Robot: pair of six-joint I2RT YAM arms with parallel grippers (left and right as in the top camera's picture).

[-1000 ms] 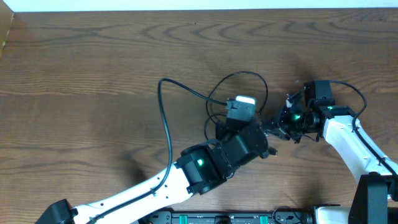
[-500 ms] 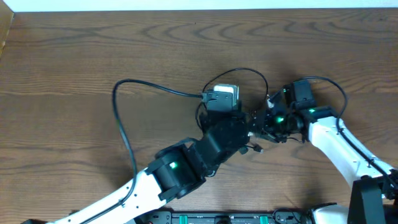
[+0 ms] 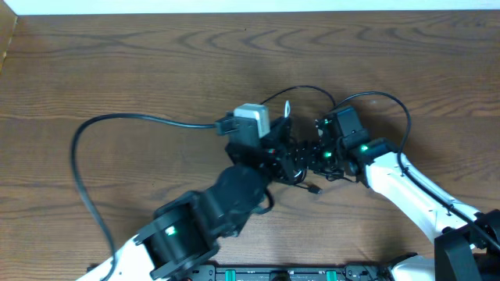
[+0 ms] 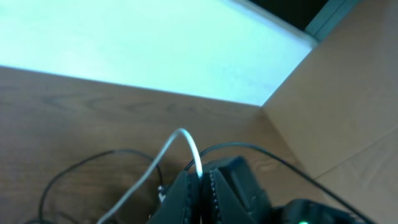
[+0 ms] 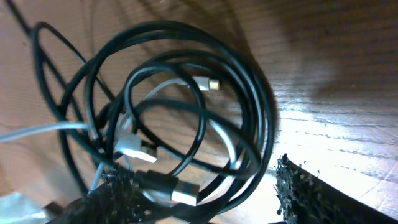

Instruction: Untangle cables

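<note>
The cables [image 5: 186, 112] lie as a tangle of black loops on the wooden table, with a white one [image 5: 134, 148] threaded through them. A black plug with a metal tip [image 5: 171, 190] sits between my right gripper's [image 5: 205, 199] open fingers, which straddle the lower part of the coil. From overhead the tangle [image 3: 301, 165] lies between both grippers, and a small plug [image 3: 315, 190] pokes out below it. My left gripper [image 4: 200, 180] is shut on the white cable [image 4: 180, 134], which arches up out of its jaws. The right gripper [image 3: 314, 154] faces the left gripper [image 3: 287, 148] closely.
The left arm's thick black cord [image 3: 117, 119] sweeps far out to the left across the table. The right arm's cord [image 3: 383, 97] loops behind its wrist. A thin black loop [image 3: 305, 89] arcs behind the grippers. The table's pale back edge [image 3: 250, 6] runs along the top.
Both grippers have moved left together with the tangle. The right gripper's jaws have spread apart. The left arm's cord has swung far out to the left.
</note>
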